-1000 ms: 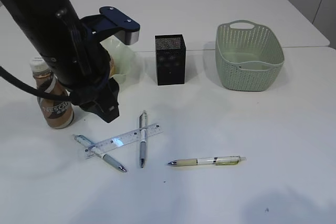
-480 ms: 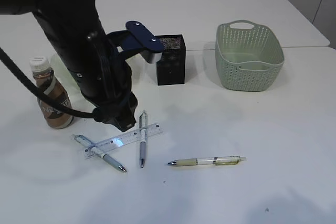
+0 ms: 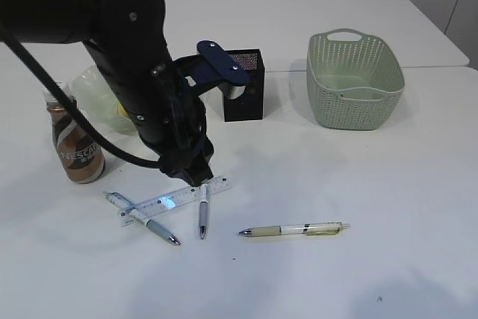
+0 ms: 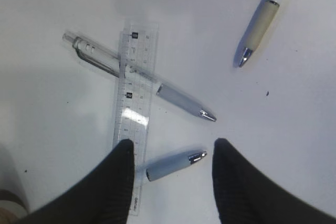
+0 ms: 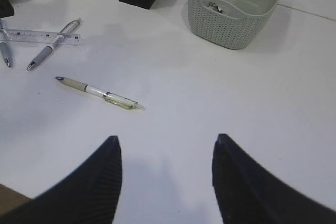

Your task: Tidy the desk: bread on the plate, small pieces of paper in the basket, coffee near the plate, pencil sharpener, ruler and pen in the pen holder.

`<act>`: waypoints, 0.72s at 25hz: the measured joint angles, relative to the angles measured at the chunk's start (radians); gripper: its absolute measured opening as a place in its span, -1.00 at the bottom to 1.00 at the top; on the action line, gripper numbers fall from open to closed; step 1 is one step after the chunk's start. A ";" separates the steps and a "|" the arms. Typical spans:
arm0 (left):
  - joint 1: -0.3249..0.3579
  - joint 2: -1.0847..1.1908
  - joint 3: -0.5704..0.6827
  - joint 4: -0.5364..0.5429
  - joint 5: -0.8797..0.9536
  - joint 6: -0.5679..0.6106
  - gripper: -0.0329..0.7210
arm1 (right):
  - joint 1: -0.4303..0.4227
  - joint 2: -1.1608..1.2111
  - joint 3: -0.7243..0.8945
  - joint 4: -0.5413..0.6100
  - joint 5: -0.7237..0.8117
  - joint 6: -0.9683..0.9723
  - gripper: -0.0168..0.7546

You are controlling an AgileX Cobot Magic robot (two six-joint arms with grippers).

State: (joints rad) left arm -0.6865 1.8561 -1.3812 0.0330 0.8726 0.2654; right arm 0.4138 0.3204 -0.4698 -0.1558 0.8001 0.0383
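The left gripper (image 3: 196,175) hangs low over the desk (image 3: 388,207), its jaws spread and empty, just above the near end of the ruler (image 3: 173,200) and the grey-barrelled pen (image 3: 202,207) that lies across it. From the wrist, one finger (image 4: 118,182) overlaps the ruler's edge while the pen's metal tip shows in the gap between the two — whether anything touches, I cannot tell. A second pen (image 3: 142,218) crosses the ruler's far end, and a third, cream-gripped pen (image 3: 295,229) lies apart to the right.

The coffee (image 3: 75,147) stands upright at the left, beside the plate (image 3: 97,84), which the arm largely hides; something yellowish shows in the dish, too little to name. The pen holder (image 3: 245,87) stands behind the arm's wrist, and the basket (image 3: 355,80) sits well to its right — the right wrist view shows something small and grey-white on its floor, seemingly one of the small pieces of paper (image 5: 215,7).

The right gripper (image 5: 165,182) hovers over bare tabletop, jaws wide apart and holding nothing.
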 joint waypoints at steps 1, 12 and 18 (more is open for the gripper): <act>0.000 0.013 -0.013 0.000 0.000 0.000 -0.01 | 0.000 0.000 0.000 0.000 0.000 0.000 0.18; 0.000 0.142 -0.155 -0.008 0.036 0.004 0.00 | 0.000 0.000 0.000 0.000 0.000 0.000 0.18; -0.010 0.167 -0.156 -0.009 0.029 0.035 0.11 | 0.000 0.000 0.000 0.000 0.000 0.000 0.18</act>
State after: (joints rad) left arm -0.6967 2.0229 -1.5376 0.0244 0.9021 0.3004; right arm 0.4138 0.3204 -0.4698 -0.1558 0.8001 0.0383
